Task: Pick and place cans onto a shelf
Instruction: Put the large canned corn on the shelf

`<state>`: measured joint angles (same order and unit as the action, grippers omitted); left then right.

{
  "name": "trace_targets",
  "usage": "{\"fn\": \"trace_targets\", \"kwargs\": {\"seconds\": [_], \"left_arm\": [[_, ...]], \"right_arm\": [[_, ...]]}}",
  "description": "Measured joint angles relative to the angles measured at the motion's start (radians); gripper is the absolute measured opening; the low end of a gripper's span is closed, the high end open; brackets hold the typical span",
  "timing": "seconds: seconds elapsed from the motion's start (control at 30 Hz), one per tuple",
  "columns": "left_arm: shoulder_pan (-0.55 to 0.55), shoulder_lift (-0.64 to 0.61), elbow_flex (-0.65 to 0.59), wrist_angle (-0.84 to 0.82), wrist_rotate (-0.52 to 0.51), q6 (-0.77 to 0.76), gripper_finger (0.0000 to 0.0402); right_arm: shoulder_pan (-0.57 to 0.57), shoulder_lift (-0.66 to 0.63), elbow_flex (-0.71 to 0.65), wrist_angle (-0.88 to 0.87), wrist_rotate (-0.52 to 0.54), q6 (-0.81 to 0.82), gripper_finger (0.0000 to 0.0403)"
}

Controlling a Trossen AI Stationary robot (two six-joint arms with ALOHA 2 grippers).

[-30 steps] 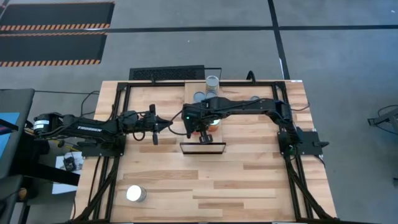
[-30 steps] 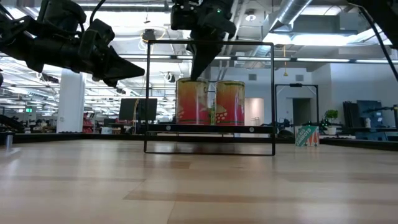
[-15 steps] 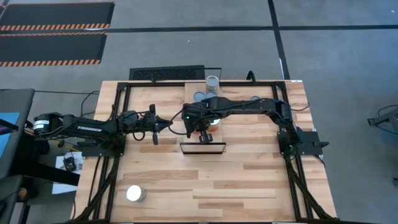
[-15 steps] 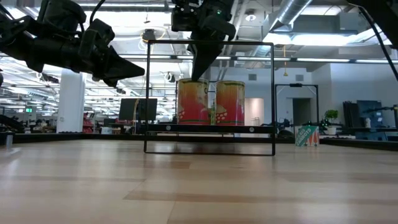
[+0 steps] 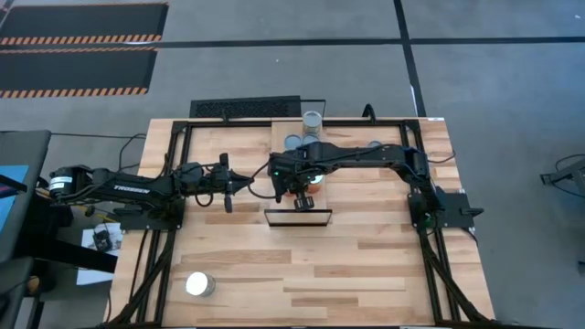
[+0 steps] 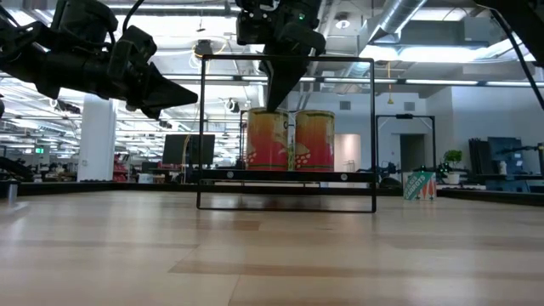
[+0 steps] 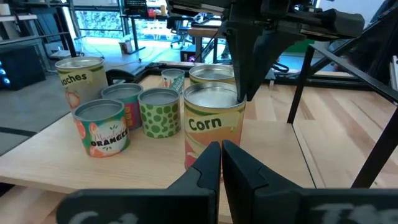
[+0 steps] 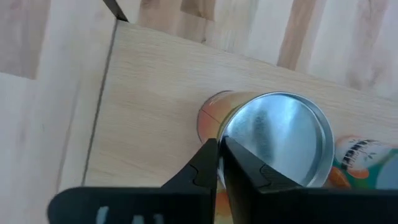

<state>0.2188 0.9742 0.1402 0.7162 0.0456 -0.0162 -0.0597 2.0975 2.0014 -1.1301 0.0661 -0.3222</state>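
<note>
The shelf (image 5: 281, 128) runs from the table's far edge toward its middle; its black frame (image 6: 289, 175) shows in the low view. Two orange-labelled cans stand upright on it side by side: a "Corn" can (image 6: 267, 139) and its neighbour (image 6: 314, 140). My right gripper (image 6: 279, 100) points down onto the Corn can's top, fingers barely open. My left gripper (image 5: 228, 189) hangs shut and empty in the air to the left of the shelf, facing the Corn can (image 7: 213, 121). Several more cans (image 7: 102, 127) stand at the shelf's far end. My right gripper pinches the Corn can's top rim (image 8: 219, 138) on its near side, one finger outside the wall and one over the silver lid. The fingers (image 7: 241, 74) come from above, pointing down. The can stands upright with its base on the shelf board.
One silver-topped can (image 5: 199, 284) stands alone on the tabletop near the near left corner. A can (image 5: 313, 119) stands at the shelf's far end. The shelf's upright black frame (image 6: 374, 127) rises around the two cans. Bare planks lie near and right.
My right gripper has moved slightly toward the table's right edge, sliding the Corn can along the shelf board until it stands close beside its neighbour. The can has stayed upright. My left gripper has kept still.
</note>
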Motion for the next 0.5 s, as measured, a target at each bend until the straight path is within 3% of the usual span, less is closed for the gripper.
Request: {"fn": "trace_targets", "kwargs": {"seconds": [0.5], "left_arm": [[0.0,0.0,0.0,0.0,0.0,0.0,0.0004]], "right_arm": [[0.0,0.0,0.0,0.0,0.045,0.011,0.0087]]}}
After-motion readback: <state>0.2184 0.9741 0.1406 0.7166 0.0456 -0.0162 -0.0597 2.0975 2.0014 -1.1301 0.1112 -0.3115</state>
